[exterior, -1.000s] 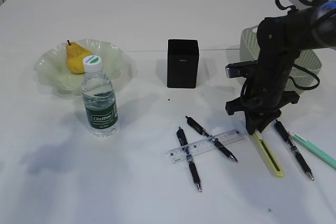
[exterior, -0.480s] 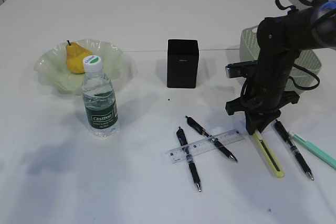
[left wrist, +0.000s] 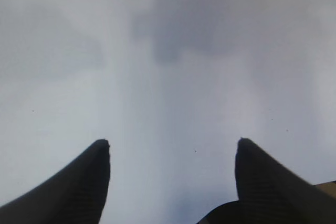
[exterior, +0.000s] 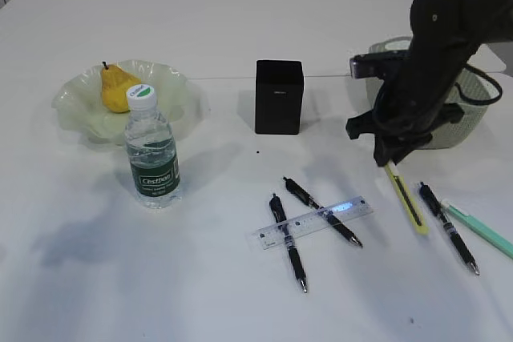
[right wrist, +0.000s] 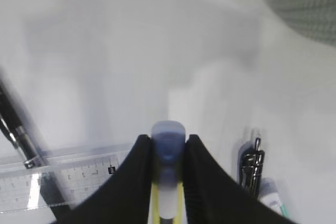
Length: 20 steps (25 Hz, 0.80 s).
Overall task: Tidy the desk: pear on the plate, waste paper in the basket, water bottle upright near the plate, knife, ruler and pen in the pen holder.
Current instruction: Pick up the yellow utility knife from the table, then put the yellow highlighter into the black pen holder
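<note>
My right gripper (exterior: 386,158) is shut on one end of the pale yellow knife (exterior: 405,198), which slants down from it toward the desk (exterior: 216,294). In the right wrist view the knife (right wrist: 168,136) sits pinched between the right gripper (right wrist: 168,141) fingers. The clear ruler (exterior: 317,221) lies across two black pens (exterior: 287,239) (exterior: 322,211). The black pen holder (exterior: 278,96) stands mid-desk. The pear (exterior: 118,88) lies on the green plate (exterior: 70,98), and the water bottle (exterior: 152,154) stands upright in front of it. My left gripper (left wrist: 170,145) is open over bare desk. No waste paper is in view.
The green basket (exterior: 474,110) stands at the back right, partly behind my right arm. A third black pen (exterior: 447,230) and a mint-green pen (exterior: 481,230) lie right of the knife. The right wrist view shows the ruler (right wrist: 63,174) and a pen clip (right wrist: 252,163).
My right arm has risen and drawn back toward the basket with the knife in its grip; the knife has left its flat place on the desk. Everything else is unmoved.
</note>
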Each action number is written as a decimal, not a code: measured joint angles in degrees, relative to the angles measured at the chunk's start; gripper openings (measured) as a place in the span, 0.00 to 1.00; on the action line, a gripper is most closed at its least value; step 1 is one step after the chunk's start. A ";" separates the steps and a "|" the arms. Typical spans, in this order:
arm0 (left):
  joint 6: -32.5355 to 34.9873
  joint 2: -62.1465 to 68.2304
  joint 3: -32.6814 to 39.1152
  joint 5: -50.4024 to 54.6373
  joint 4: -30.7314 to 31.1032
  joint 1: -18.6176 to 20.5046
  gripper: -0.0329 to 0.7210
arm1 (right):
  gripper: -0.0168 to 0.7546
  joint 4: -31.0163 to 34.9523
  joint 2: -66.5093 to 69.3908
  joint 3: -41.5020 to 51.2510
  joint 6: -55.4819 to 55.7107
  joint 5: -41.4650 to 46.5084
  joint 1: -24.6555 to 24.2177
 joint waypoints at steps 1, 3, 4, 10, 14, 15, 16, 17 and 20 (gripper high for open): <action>0.00 0.00 0.00 0.00 0.00 0.00 0.74 | 0.17 0.10 -1.09 0.00 -0.39 -0.66 0.00; 0.00 0.00 0.00 0.00 0.00 0.00 0.74 | 0.17 0.10 -3.02 0.00 -1.04 -1.91 0.14; 0.00 0.00 0.00 0.00 0.00 0.00 0.73 | 0.17 0.10 -3.97 0.00 -1.76 -2.46 0.23; 0.00 0.00 0.00 0.00 0.00 0.00 0.73 | 0.17 4.16 -6.61 0.00 -5.38 -7.36 0.27; 0.00 0.00 0.00 0.00 0.00 0.00 0.73 | 0.17 11.44 -6.70 0.00 -11.41 -11.65 0.27; 0.00 0.00 0.00 0.00 0.00 0.00 0.73 | 0.17 13.27 -6.70 0.00 -13.16 -13.02 0.27; 0.00 0.00 0.00 0.00 0.00 0.00 0.73 | 0.17 14.79 -6.70 0.00 -14.86 -14.38 0.27; 0.00 0.00 0.00 0.00 0.00 0.00 0.73 | 0.17 15.85 -6.70 0.00 -16.22 -15.50 0.27; 0.00 0.00 0.00 0.00 0.00 0.00 0.73 | 0.17 18.27 -6.70 0.00 -19.92 -19.41 0.27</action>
